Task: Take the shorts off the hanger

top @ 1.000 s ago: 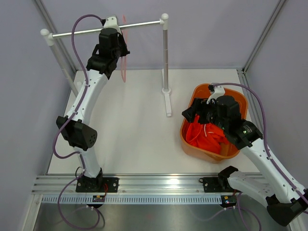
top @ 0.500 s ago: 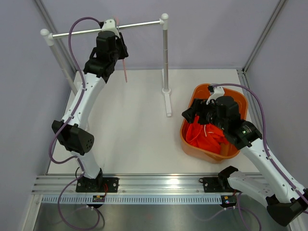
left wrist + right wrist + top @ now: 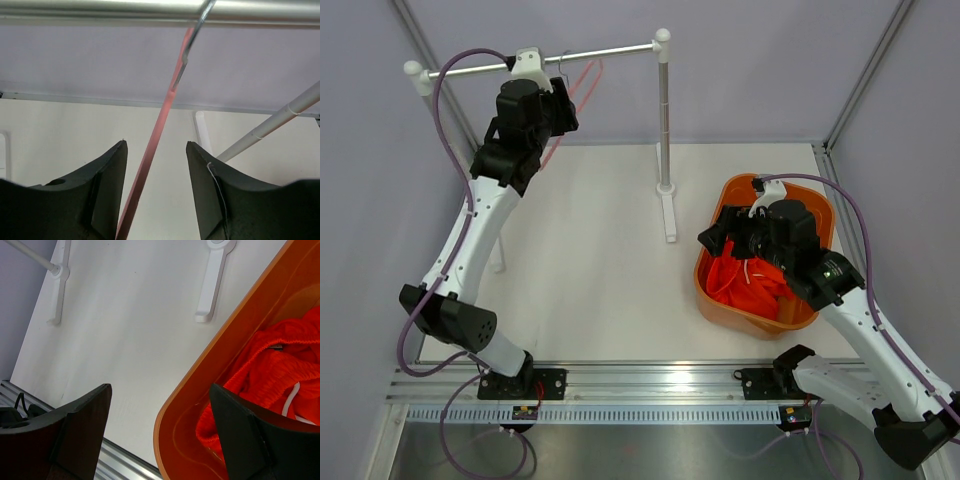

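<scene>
My left gripper (image 3: 156, 150) is about half open and holds nothing. The hanger (image 3: 165, 107) runs as a thin pink strip up through the gap between my two black fingers (image 3: 107, 172). It passes nearer the finger on the left of my wrist view low down, and I cannot tell whether it touches that finger there. Higher up the strip stands free of both fingers. At its top the small silver hook (image 3: 196, 27) reaches up to the clothes rail (image 3: 100, 9), which crosses the top of that view.

From the top camera, my left arm is stretched up and away to the far left corner. The left gripper (image 3: 556, 98) sits just below the rail (image 3: 610, 50), and the pink loop of the hanger (image 3: 582, 80) is tilted out to its right under the bar.

My right gripper (image 3: 160, 395) is spread wide and empty. It hangs above the near left rim of the orange basket (image 3: 220, 345), one finger over the table (image 3: 125, 340) and the other over the basket's inside.

The shorts (image 3: 280, 370) lie crumpled inside the basket, with a white drawstring (image 3: 291, 394) showing among the folds. In the top view the shorts (image 3: 745, 285) fill the near part of the basket (image 3: 757, 319) on the right side of the table (image 3: 600, 260), well apart from the hanger. The rail's white feet (image 3: 212, 285) rest on the table left of the basket.
</scene>
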Robot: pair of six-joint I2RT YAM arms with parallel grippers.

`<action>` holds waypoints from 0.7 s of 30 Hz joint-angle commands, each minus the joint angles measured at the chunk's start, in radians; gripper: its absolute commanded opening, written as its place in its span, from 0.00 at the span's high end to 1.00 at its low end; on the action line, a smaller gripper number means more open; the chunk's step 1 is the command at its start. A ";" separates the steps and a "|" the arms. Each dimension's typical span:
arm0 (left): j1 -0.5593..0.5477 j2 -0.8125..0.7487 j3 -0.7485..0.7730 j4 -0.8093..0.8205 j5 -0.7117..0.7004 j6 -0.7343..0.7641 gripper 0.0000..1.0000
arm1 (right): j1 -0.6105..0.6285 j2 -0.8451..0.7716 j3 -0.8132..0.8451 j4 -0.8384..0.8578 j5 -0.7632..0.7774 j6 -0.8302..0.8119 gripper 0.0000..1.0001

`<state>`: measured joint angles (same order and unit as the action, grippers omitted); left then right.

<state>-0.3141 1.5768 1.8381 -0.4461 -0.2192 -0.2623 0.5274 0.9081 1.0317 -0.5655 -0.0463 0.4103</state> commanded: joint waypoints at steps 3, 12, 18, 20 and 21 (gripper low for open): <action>-0.003 -0.107 -0.089 0.063 -0.012 0.012 0.44 | -0.004 -0.020 0.024 0.003 0.002 -0.007 0.11; -0.031 -0.268 -0.158 0.034 0.003 0.029 0.41 | -0.004 -0.047 0.028 -0.027 0.042 -0.018 0.07; -0.109 -0.394 -0.224 -0.042 0.035 0.029 0.40 | -0.004 -0.090 0.028 -0.034 0.037 -0.007 0.02; -0.172 -0.429 -0.276 -0.077 0.027 0.040 0.39 | -0.004 -0.110 0.022 -0.021 0.026 0.002 0.00; -0.193 -0.464 -0.299 -0.085 0.026 0.043 0.39 | -0.004 -0.133 0.012 -0.014 0.022 0.013 0.00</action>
<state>-0.4503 1.1690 1.5883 -0.4904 -0.2100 -0.2398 0.5274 0.8200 1.0321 -0.5983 -0.0177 0.4114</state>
